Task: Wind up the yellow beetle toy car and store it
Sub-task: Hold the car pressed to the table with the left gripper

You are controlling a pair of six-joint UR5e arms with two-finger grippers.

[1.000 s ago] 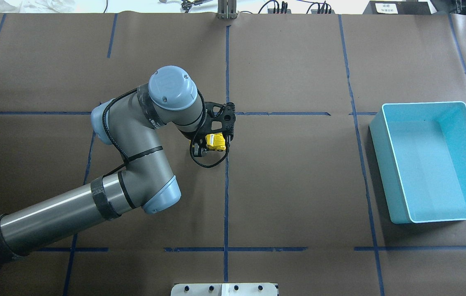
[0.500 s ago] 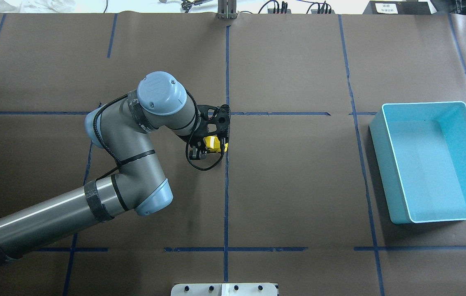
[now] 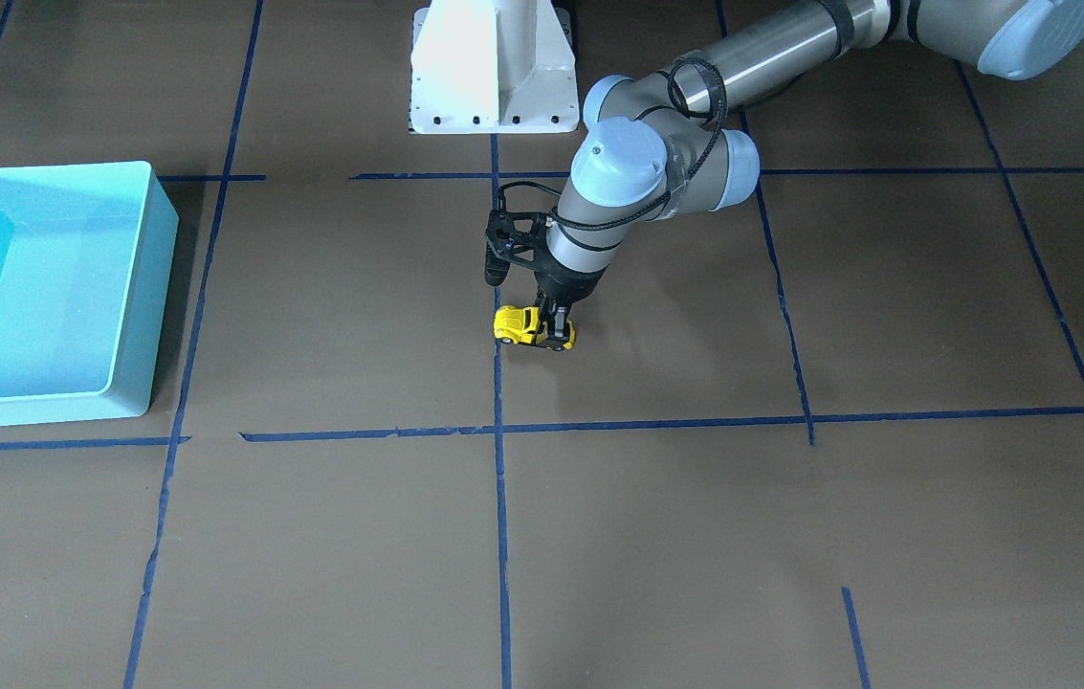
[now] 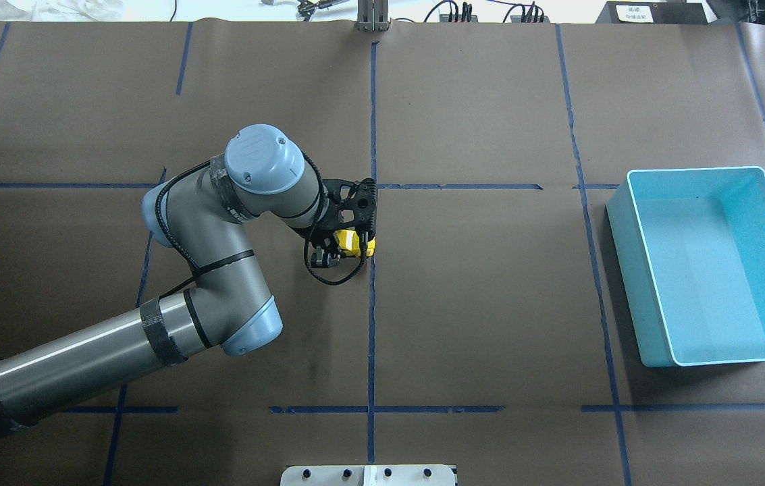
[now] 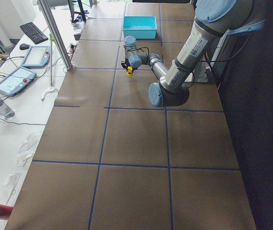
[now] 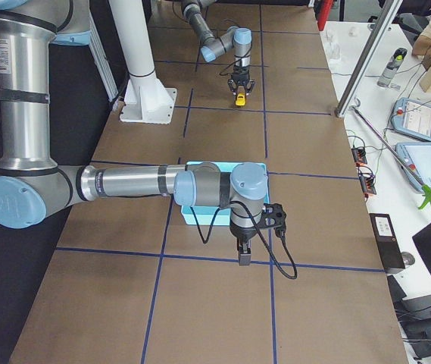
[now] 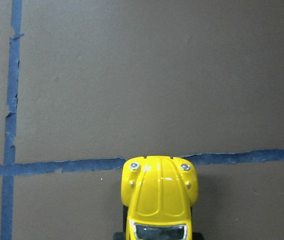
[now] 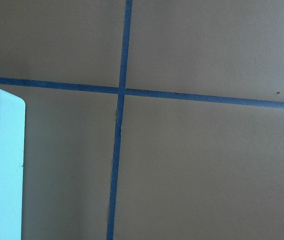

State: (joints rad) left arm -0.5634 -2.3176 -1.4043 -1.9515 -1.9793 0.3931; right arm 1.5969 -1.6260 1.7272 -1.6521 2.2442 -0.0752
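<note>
The yellow beetle toy car (image 3: pixel 524 325) stands wheels-down on the brown table beside the central blue tape line. It also shows in the overhead view (image 4: pixel 355 241) and fills the bottom middle of the left wrist view (image 7: pixel 159 200), nose toward a tape line. My left gripper (image 3: pixel 549 331) points straight down and is shut on the car's rear half. The turquoise bin (image 4: pixel 693 171) lies far off at the table's right end and looks empty. My right gripper (image 6: pixel 244 256) hangs well above the table just past the bin's end; I cannot tell whether it is open. Its wrist view shows only the bin wall (image 8: pixel 2 165) and tape.
The white robot base plate (image 3: pixel 494 67) sits at the table's near edge behind the car. Blue tape lines (image 4: pixel 371 324) grid the brown paper. A metal post (image 5: pixel 54 33) and an operators' bench with tablets (image 5: pixel 16 79) lie beyond the far table edge.
My left arm has barely moved. The gripper and the yellow car stayed nearly in place.
</note>
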